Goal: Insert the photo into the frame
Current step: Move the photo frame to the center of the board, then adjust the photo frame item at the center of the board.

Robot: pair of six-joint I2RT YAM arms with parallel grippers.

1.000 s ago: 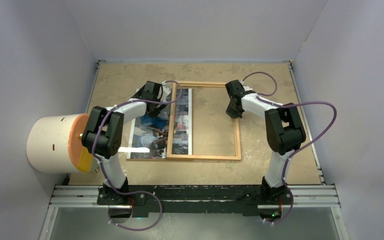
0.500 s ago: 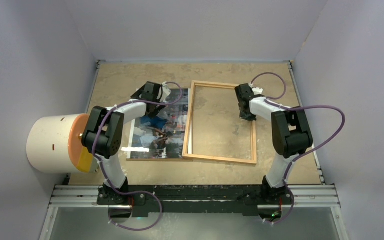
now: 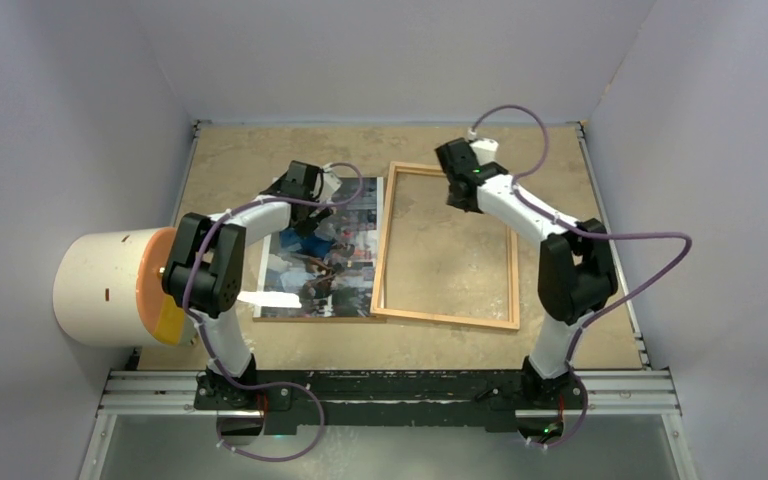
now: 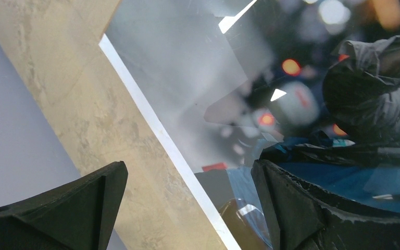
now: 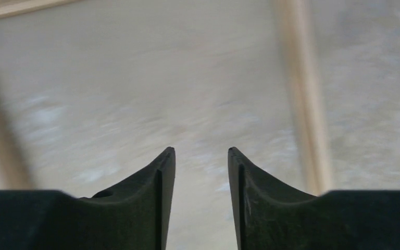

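Note:
The photo, a glossy print in dark and blue tones, lies flat on the table, left of the frame. The frame, thin light wood around clear glass, lies beside it, slightly skewed, with its left rail along the photo's right edge. My left gripper hovers open over the photo's far left corner. In the left wrist view the photo shows its white border running between the wide-apart fingers. My right gripper is over the frame's far end. In the right wrist view it is open and empty, the frame's moulding blurred to the right.
A big white cylinder with an orange face lies at the left edge beside the left arm. A brown strip shows under the photo's near edge. Pale walls close in three sides, and a metal rail runs along the front.
The frame slid right, off the photo. My right gripper then opened, rose from the frame's right rail and moved back-left to its far end. The left arm stayed put.

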